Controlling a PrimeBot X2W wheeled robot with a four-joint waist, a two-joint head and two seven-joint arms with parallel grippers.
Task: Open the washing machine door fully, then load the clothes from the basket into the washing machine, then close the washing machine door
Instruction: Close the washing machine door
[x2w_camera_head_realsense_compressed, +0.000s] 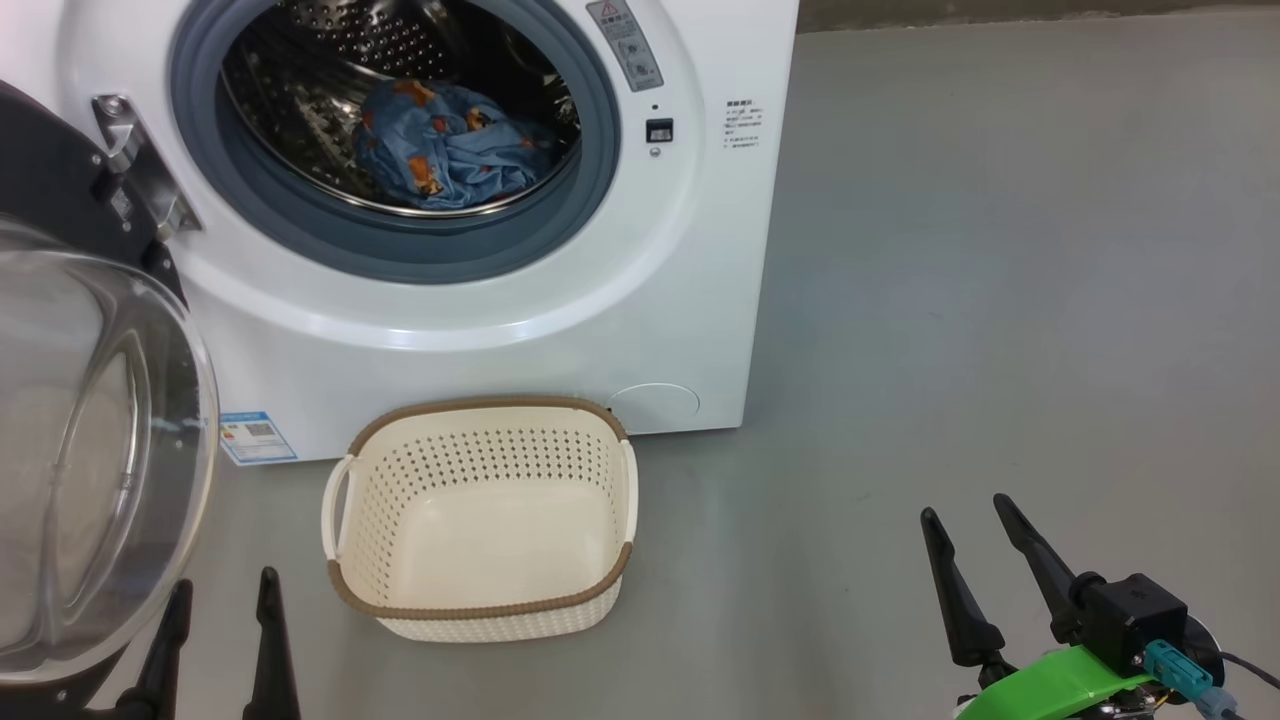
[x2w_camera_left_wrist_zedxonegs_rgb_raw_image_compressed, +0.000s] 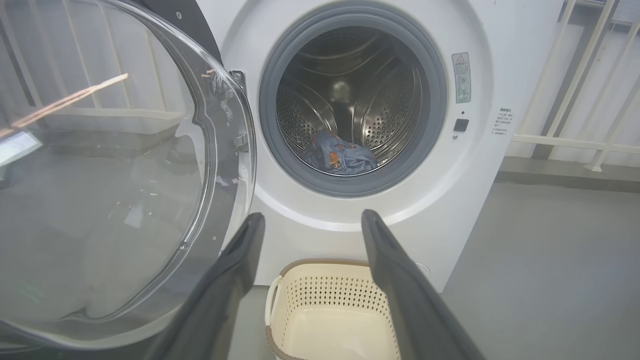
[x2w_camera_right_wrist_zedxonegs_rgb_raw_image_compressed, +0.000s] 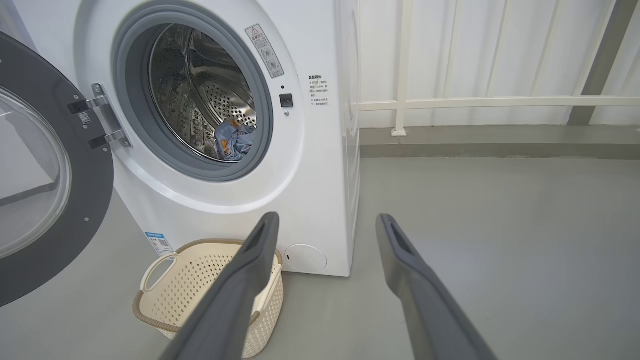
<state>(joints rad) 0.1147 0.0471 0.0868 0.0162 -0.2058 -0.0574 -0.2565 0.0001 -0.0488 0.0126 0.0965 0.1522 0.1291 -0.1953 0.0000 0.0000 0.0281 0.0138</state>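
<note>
Washing machine door (x2w_camera_head_realsense_compressed: 90, 440) hangs wide open left of the washing machine (x2w_camera_head_realsense_compressed: 500, 330); the clothes (x2w_camera_head_realsense_compressed: 450, 145) lie inside its drum, and the basket (x2w_camera_head_realsense_compressed: 480, 607) before it is empty. Left gripper (x2w_camera_head_realsense_compressed: 225, 582) and right gripper (x2w_camera_head_realsense_compressed: 966, 508) are spread, holding nothing. The door is best pushed at its outer rim, steadily, until latched.

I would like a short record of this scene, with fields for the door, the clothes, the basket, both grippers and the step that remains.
door: washing machine door open, swung to the left of the washing machine
clothes: blue printed clothes lie inside the drum
basket: basket on the floor before the machine, nothing inside
left gripper: left gripper open, holds nothing, beside the door
right gripper: right gripper open, holds nothing
step remaining: close the door
</note>
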